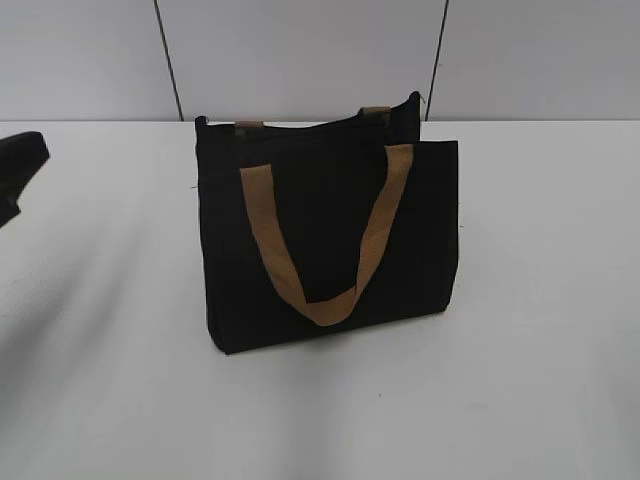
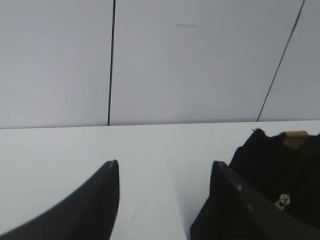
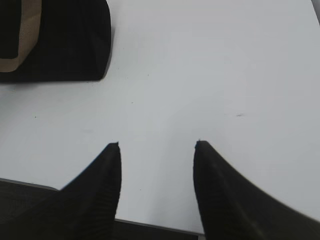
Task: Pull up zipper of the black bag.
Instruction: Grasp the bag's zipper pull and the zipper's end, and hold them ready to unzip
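The black bag [image 1: 320, 250] stands upright in the middle of the white table, with a tan handle [image 1: 315, 240] hanging down its front. Its end shows in the left wrist view [image 2: 280, 170], where the small silver zipper pull [image 2: 283, 201] hangs near the top. The bag's lower corner shows in the right wrist view [image 3: 60, 45]. My left gripper [image 2: 165, 165] is open and empty, left of the bag; part of it shows at the left edge of the exterior view [image 1: 20, 165]. My right gripper [image 3: 157, 145] is open and empty over bare table, apart from the bag.
The white table [image 1: 530, 330] stretches around the bag. A grey panelled wall [image 1: 300, 50] stands behind it. The table's front edge [image 3: 150, 225] lies just under my right gripper.
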Action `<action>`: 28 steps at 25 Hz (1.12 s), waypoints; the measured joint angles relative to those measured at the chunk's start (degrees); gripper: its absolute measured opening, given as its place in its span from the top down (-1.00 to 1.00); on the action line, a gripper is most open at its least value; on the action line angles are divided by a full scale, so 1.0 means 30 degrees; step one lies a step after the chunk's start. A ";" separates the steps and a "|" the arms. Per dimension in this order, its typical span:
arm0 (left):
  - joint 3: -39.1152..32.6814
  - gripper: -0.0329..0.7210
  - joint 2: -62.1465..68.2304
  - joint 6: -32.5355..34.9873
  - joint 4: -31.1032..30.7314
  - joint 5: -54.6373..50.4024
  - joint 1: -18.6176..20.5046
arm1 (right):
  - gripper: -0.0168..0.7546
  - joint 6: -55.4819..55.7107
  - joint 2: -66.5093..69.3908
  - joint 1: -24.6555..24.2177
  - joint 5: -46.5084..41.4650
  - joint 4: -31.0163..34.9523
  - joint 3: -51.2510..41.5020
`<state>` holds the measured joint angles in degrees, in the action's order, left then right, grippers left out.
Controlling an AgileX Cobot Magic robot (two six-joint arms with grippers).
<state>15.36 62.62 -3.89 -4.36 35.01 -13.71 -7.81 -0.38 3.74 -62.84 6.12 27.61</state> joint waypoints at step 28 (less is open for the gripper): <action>0.2117 -0.24 1.3585 -0.0844 -0.9756 0.8530 0.0000 | -0.01 0.0000 0.0000 0.0000 0.0000 0.0000 0.0000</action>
<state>21.71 103.37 -6.43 -33.63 60.60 -13.71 -7.81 -0.38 3.74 -62.84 6.12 27.61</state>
